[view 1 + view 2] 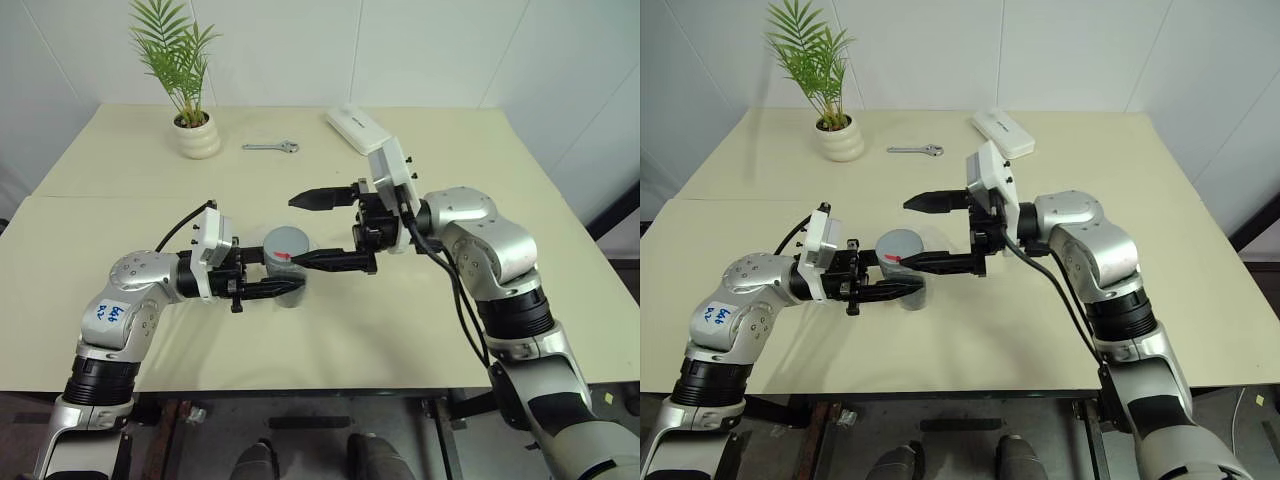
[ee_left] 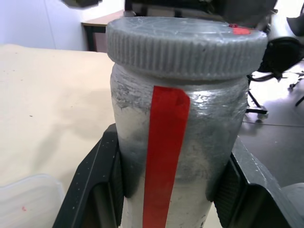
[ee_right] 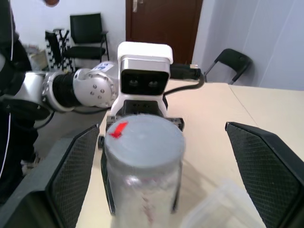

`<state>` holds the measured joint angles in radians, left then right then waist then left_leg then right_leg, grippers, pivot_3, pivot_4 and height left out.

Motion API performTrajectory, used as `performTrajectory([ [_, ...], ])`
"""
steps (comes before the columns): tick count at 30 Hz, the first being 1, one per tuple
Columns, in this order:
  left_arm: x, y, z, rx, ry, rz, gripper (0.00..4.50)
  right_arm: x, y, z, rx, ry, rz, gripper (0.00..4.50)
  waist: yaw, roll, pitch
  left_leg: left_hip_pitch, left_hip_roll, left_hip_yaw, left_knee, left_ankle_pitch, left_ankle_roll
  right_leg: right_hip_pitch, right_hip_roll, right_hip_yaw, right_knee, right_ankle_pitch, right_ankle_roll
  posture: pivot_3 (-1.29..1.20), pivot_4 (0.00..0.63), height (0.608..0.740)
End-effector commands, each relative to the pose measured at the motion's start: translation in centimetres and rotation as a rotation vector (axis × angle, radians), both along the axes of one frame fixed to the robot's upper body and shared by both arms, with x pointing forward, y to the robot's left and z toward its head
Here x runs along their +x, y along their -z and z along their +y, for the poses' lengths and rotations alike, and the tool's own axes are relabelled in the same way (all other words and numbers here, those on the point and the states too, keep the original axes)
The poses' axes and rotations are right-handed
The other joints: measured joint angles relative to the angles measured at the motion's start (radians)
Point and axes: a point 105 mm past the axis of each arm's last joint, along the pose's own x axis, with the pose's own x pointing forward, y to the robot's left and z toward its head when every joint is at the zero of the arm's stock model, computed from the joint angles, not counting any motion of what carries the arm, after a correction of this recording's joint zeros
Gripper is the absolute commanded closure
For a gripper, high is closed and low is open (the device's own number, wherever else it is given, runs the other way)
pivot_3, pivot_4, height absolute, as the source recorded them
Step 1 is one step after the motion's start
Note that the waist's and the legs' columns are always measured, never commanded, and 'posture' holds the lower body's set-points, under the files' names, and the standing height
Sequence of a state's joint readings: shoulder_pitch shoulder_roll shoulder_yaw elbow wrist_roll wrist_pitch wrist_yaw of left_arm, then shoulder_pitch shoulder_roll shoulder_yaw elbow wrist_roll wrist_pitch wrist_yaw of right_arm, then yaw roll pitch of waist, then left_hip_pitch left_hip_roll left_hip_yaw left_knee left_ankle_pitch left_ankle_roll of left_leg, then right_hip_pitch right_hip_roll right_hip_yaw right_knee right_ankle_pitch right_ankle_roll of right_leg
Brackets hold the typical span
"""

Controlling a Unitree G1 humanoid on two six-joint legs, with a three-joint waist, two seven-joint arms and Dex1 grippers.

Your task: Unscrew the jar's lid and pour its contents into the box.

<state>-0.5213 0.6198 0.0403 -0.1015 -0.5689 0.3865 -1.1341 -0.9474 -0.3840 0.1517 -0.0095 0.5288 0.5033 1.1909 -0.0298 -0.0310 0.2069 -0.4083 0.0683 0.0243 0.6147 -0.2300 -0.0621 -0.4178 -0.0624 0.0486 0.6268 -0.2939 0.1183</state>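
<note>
- Left gripper (image 1: 272, 289), at nine o'clock of the jar (image 1: 290, 285), clamps its body above the worktop (image 1: 120, 230).
- Lid (image 1: 286, 242) is on; unscrewing is in hand.
- Right gripper (image 1: 310, 230), at three o'clock, stands spread wide around the lid; next it should close and twist.

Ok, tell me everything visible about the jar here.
The jar is a whitish-grey cylinder with a red strip down its side, standing upright, its ribbed grey lid screwed on. The left end effector is shut on its body, and the right end effector is open around the lid.
</note>
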Motion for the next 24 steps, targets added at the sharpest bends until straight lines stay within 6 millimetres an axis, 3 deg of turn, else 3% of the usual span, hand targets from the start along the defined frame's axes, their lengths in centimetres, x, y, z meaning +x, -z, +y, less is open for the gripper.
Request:
performTrajectory([
  [1, -0.2, -0.9, 0.0, -0.019, -0.009, -0.049, 2.57, -1.2, -0.8, 0.8, 0.016, -0.021, -0.041, 0.02, 0.001, 0.0, 0.0, 0.0, 0.0, 0.0, 0.0, 0.0, 0.0, 0.0, 0.0, 0.0, 0.0, 0.0, 0.0, 0.0, 0.15, 0.74],
  [6, -0.8, -0.6, -0.5, -0.026, 0.016, -0.038, 2.57, -1.1, 0.2, 2.5, -0.003, 0.011, -0.006, 0.02, -0.004, 0.0, 0.0, 0.0, 0.0, 0.0, 0.0, 0.0, 0.0, 0.0, 0.0, 0.0, 0.001, 0.0, 0.0, 0.0, 0.15, 0.74],
  [15, -0.6, -0.7, -1.1, -0.044, 0.019, -0.045, 2.57, -0.5, -0.2, 3.7, 0.026, 0.037, -0.003, 0.02, 0.001, 0.0, 0.0, 0.0, 0.0, 0.0, 0.0, 0.0, 0.0, 0.0, 0.0, 0.0, 0.001, 0.0, 0.0, 0.0, 0.15, 0.74],
  [24, -0.8, -0.4, -0.7, -0.029, 0.015, -0.034, 2.57, 1.2, -0.7, 2.0, 0.048, 0.096, 0.003, 0.02, 0.0, 0.0, 0.0, 0.0, 0.0, 0.0, 0.0, 0.0, 0.0, 0.0, 0.0, 0.0, 0.001, 0.0, 0.0, 0.0, 0.15, 0.74],
])
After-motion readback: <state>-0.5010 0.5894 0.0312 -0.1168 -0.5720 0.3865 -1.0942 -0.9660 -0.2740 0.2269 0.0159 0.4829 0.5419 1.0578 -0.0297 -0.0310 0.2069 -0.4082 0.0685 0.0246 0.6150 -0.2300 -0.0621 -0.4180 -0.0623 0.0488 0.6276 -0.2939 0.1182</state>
